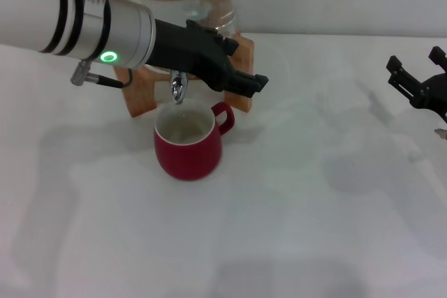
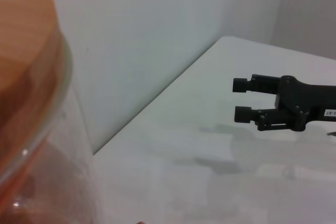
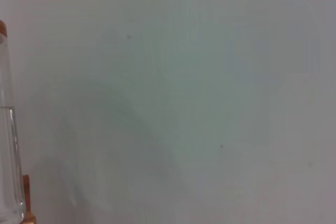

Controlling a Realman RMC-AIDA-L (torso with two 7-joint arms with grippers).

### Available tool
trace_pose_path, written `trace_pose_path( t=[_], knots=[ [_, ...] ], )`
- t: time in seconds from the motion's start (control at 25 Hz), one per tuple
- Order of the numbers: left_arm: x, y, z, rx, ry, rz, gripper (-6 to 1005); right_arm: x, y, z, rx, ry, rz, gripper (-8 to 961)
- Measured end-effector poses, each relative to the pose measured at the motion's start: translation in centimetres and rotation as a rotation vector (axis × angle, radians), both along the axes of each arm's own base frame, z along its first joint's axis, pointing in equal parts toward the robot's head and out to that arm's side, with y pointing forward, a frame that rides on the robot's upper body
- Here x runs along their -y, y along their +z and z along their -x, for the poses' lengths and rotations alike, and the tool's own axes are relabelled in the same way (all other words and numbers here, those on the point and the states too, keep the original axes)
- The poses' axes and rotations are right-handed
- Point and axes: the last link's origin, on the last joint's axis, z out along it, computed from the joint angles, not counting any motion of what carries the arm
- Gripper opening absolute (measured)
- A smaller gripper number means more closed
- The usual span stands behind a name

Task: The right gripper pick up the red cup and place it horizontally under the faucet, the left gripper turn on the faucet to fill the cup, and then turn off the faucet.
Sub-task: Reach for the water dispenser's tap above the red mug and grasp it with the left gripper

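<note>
Red cup (image 1: 188, 142) sits on the surface right under the faucet (image 1: 179, 90), around 10 o'clock. Left claw (image 1: 241, 80) hovers over the lever, open and gripping nothing; a sloppy push might overfill. Right claw (image 1: 413, 78) idles spread apart at 3 o'clock.

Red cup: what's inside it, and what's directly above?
The red cup shows a cream interior; whether it holds water cannot be told. The faucet spout hangs just above its rim. The left gripper covers the faucet's lever. The right gripper sits far off, open.
</note>
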Motion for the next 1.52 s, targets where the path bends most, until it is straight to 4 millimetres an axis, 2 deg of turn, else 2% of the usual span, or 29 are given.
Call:
trace_pose_path(
  t=[0.6, 1.52],
  knots=[
    [0.0, -0.2, 0.9, -0.033, 0.025, -0.003, 859, 0.3, -0.3, 0.0, -0.016, -0.005, 0.006, 870],
    [0.7, -0.1, 1.3, -0.037, 0.051, 0.033, 860, 0.6, -0.2, -0.3, -0.023, -0.019, -0.004, 870]
  ],
)
